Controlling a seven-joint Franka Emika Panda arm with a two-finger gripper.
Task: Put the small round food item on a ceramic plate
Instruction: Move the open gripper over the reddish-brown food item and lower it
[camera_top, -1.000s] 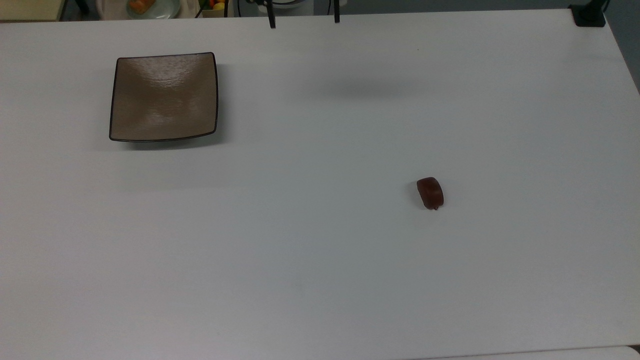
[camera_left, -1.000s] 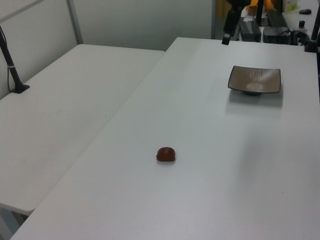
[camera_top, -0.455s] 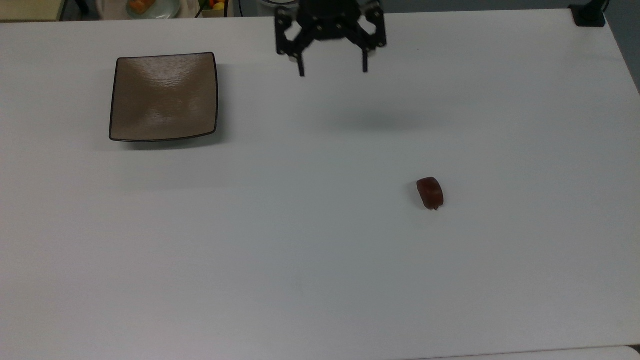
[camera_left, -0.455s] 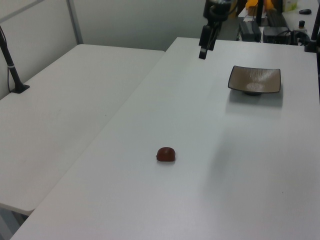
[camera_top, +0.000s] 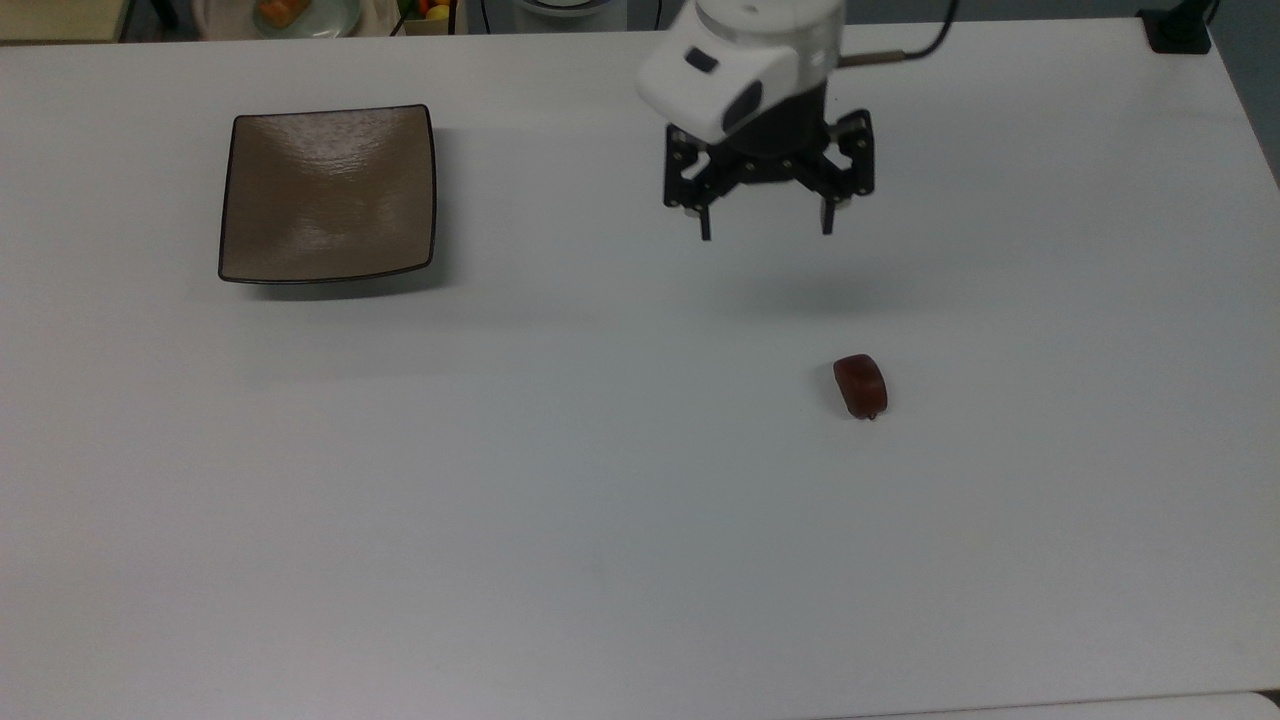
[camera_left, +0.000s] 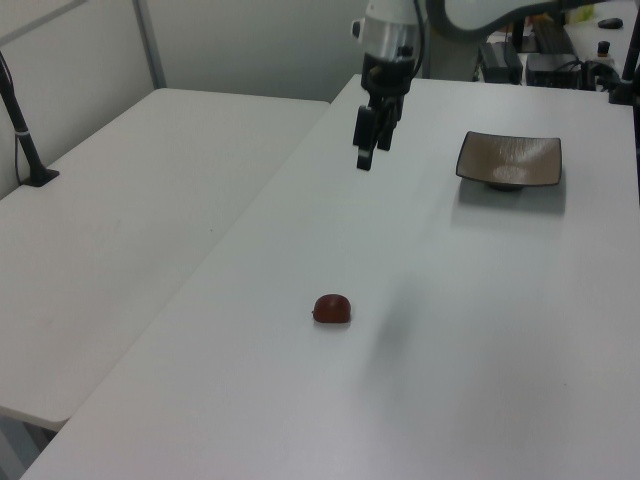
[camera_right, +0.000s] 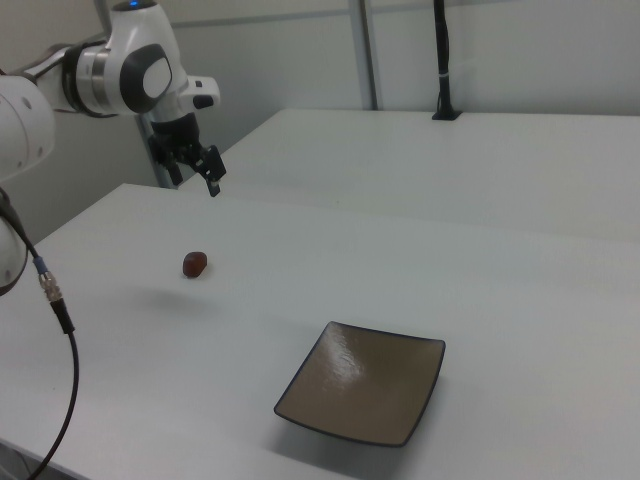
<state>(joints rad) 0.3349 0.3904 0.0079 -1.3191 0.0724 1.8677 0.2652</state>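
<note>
The small round food item, a glossy dark reddish-brown lump, lies alone on the white table. The square tan-brown ceramic plate sits far off at the top view's left, with nothing on it. My gripper hangs open in the air above the table, holding nothing. In the top view it lies up and to the left of the food item, well apart from it, and to the right of the plate.
A round pale dish with an orange food piece sits beyond the table's far edge in the top view. A second white table adjoins this one. A black post stands on it. A cable hangs from the arm.
The arm has come in from the table's far edge towards the food item, its fingers staying spread. The food item and the plate have not moved.
</note>
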